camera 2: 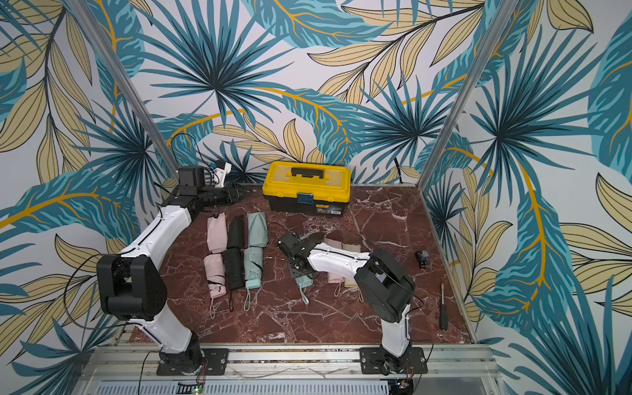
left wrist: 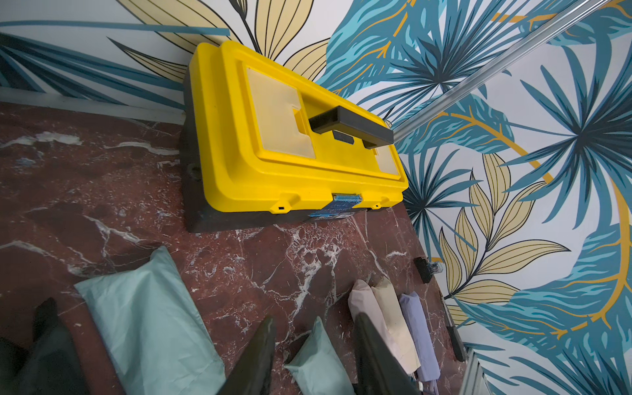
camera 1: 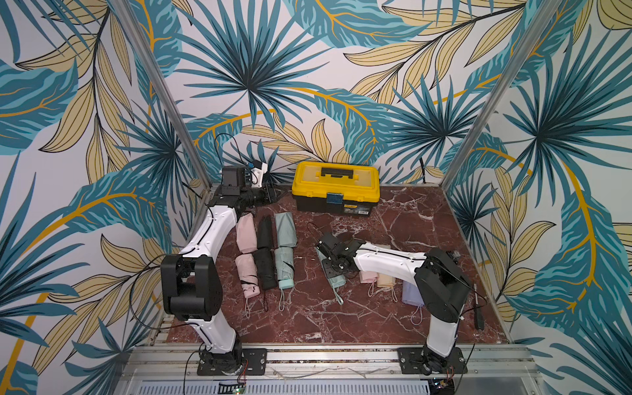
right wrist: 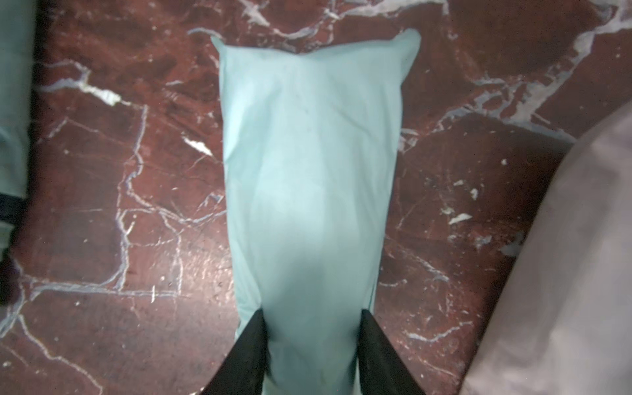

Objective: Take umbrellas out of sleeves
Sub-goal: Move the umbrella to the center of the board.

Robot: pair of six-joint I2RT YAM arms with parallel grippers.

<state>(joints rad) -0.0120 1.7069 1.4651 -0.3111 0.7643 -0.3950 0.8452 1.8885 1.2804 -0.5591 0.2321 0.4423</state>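
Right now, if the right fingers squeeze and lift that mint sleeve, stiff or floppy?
The mint sleeve looks filled and rounded, so probably stiff lengthwise. Smooth loose fabric suggests the right fingers flanking it may slip or drag only the cover. It could roll if nudged.

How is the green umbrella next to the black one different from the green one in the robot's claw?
The bare mint umbrella, beside the black umbrella, shows its pleats; the sleeved mint umbrella hides inside its mint sleeve. The bare one lies straight in a row, untouched; the sleeved one lies slanted, pinched by the right gripper. Both are mint, with wrist loops toward the front.
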